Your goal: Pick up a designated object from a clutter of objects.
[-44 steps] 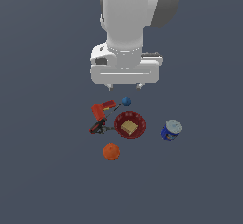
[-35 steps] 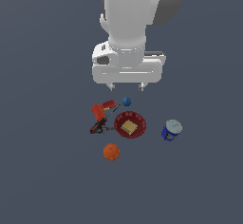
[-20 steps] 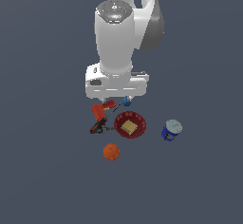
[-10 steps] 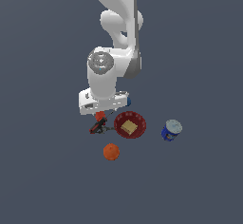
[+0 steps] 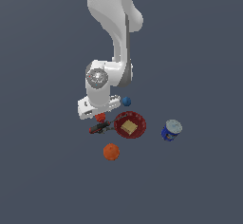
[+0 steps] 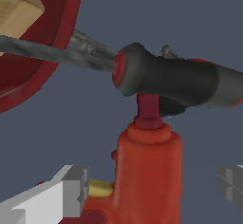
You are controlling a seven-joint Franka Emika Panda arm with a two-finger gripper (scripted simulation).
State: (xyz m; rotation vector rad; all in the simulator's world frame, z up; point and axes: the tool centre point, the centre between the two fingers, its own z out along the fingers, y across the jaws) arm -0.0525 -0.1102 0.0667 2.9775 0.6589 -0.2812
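Low over the clutter, the end effector (image 6: 151,190) straddles the red-orange tool (image 6: 148,171), fingers spread wide.

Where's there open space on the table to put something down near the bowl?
Bare surface lies between red bowl and blue can, and beyond orange fruit. Crowded on the bowl's other side: black-red tool, red-orange tool and gripper bunch together.

Three tools (image 5: 100,128) (image 6: 148,171), one bowl (image 5: 138,118).

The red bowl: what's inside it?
A tan block lies inside the red bowl. The black-and-red tool has its tip over the bowl; whatever is under the block is hidden.
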